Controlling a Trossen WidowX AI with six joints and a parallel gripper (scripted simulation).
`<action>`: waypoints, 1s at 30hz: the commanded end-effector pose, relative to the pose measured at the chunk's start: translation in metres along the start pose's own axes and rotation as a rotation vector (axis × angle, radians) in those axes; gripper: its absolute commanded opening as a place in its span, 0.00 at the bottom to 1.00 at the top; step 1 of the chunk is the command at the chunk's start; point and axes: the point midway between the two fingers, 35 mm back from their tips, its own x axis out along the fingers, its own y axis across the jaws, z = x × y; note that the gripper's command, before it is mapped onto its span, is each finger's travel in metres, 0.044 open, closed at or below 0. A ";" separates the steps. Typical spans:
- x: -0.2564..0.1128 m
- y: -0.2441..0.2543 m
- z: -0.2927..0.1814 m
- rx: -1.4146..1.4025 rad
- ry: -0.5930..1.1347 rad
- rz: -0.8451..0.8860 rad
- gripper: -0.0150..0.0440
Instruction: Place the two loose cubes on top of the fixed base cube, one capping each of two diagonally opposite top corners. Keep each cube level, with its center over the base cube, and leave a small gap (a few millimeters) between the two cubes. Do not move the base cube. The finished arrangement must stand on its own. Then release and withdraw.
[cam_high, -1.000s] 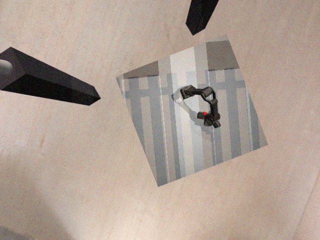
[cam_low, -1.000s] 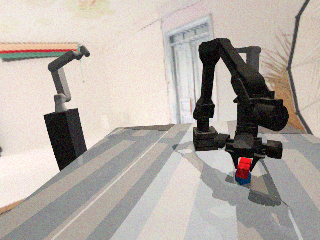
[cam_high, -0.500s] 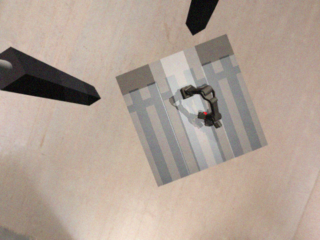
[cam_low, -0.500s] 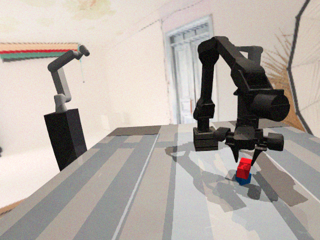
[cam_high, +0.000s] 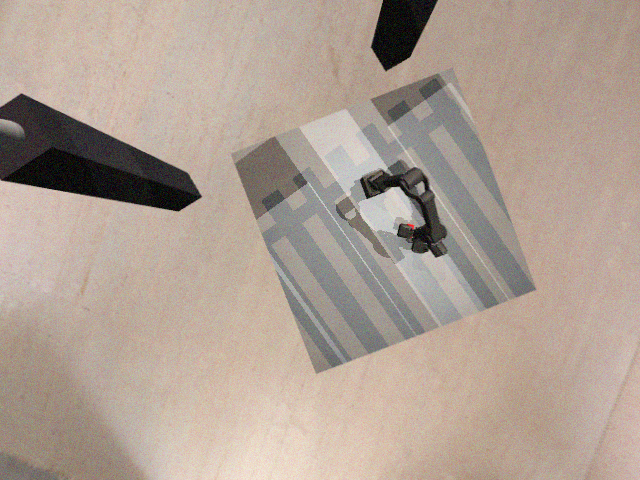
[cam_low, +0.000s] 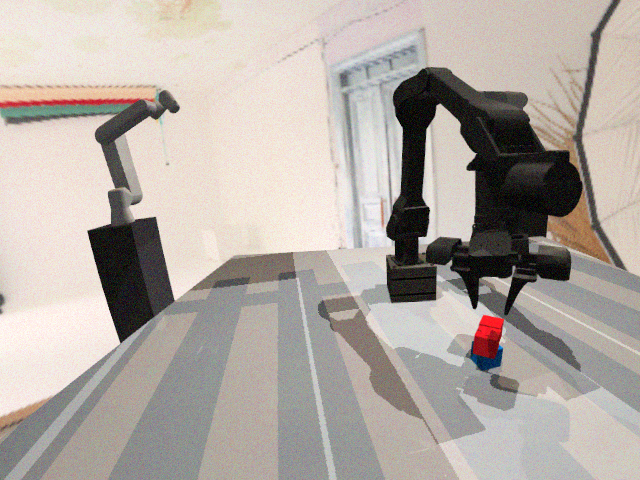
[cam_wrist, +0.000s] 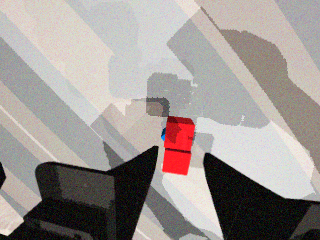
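Two red cubes sit on the blue base cube (cam_low: 488, 362) (cam_wrist: 163, 135). One red cube (cam_low: 485, 346) (cam_wrist: 179, 136) is nearer the exterior camera, and the other red cube (cam_low: 491, 321) (cam_wrist: 177, 162) is behind it. A thin dark line separates them in the wrist view. Both look about level. The base is mostly hidden under them and is turned relative to them. Only a patch of red (cam_high: 410, 226) shows in the top view. My gripper (cam_low: 490, 311) is open and empty, with its fingertips just above the red cubes. The exact gap width and corner overlap cannot be told.
The striped table top (cam_high: 330, 320) (cam_low: 248, 413) carries my arm's base (cam_low: 412, 281), behind and left of the cubes in the exterior view. Black pedestals (cam_high: 103, 165) (cam_high: 403, 31) stand off the table. Dark shadows cross the surface around the cubes.
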 end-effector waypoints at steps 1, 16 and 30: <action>-0.008 0.000 0.000 0.000 -0.001 0.002 0.60; -0.020 0.002 -0.002 0.000 0.000 0.001 0.93; -0.023 0.067 -0.124 0.001 0.011 0.007 0.93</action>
